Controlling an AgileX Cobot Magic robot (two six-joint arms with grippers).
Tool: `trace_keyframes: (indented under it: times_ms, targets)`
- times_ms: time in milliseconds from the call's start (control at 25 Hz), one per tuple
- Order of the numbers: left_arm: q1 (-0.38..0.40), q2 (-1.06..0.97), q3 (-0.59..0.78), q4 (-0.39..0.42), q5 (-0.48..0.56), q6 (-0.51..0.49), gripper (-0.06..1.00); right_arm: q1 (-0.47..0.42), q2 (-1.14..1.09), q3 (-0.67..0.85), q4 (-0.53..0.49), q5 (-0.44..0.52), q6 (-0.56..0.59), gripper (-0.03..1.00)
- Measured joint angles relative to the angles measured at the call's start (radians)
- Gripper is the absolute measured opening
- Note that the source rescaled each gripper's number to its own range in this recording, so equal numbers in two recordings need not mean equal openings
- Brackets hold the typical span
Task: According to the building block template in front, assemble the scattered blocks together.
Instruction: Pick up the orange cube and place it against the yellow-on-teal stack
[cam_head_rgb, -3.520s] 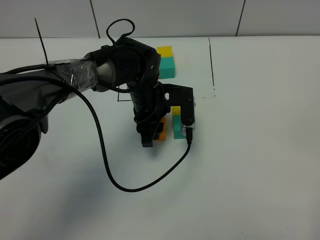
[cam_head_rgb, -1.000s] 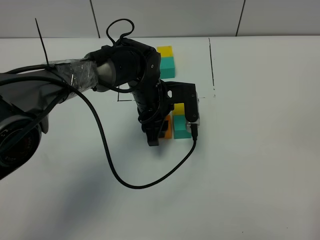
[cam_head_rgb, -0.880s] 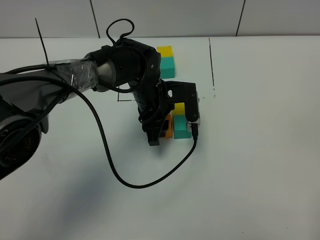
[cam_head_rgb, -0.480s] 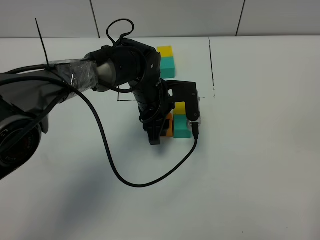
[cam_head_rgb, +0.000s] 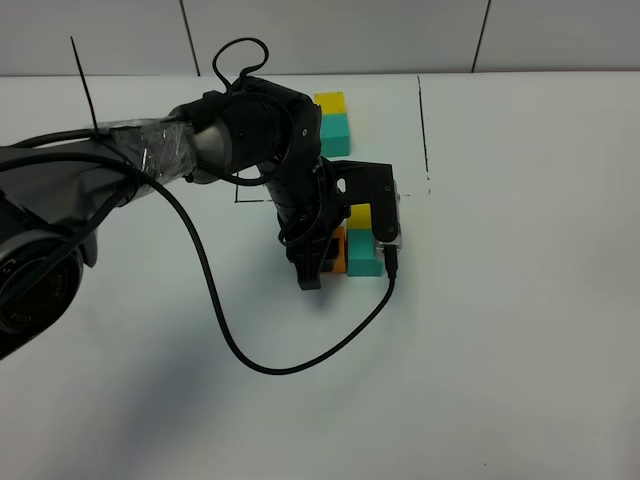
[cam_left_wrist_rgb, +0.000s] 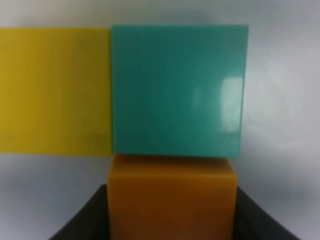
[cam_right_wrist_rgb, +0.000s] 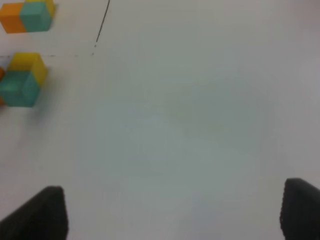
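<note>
The template stands at the back: a yellow cube (cam_head_rgb: 330, 102) and a teal cube (cam_head_rgb: 335, 134) show, and its orange cube is hidden behind the left arm. In the right wrist view the template (cam_right_wrist_rgb: 29, 16) shows, partly cut off at the top edge. My left gripper (cam_head_rgb: 325, 260) is shut on the loose orange cube (cam_head_rgb: 338, 250) (cam_left_wrist_rgb: 172, 197), which rests on the table touching the loose teal cube (cam_head_rgb: 362, 258) (cam_left_wrist_rgb: 177, 90). The loose yellow cube (cam_head_rgb: 356, 218) (cam_left_wrist_rgb: 55, 90) touches the teal one, so the three form an L. My right gripper (cam_right_wrist_rgb: 175, 215) is open and empty, far from the cubes.
The left arm and its black cable (cam_head_rgb: 250, 360) lie across the left half of the white table (cam_head_rgb: 520, 300). A thin black line (cam_head_rgb: 424, 130) runs on the table right of the template. The right arm is outside the exterior view.
Over the last seconds my left gripper carried the orange cube to the right until it met the teal cube. In the last half second nothing has moved.
</note>
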Motion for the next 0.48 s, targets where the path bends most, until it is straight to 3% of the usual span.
trace_keyframes:
  times_ms: [480]
  targets:
    - [0.000,0.000,0.000,-0.002,0.015,0.037,0.00,0.000,0.000,0.000,0.000,0.000,0.000,0.73]
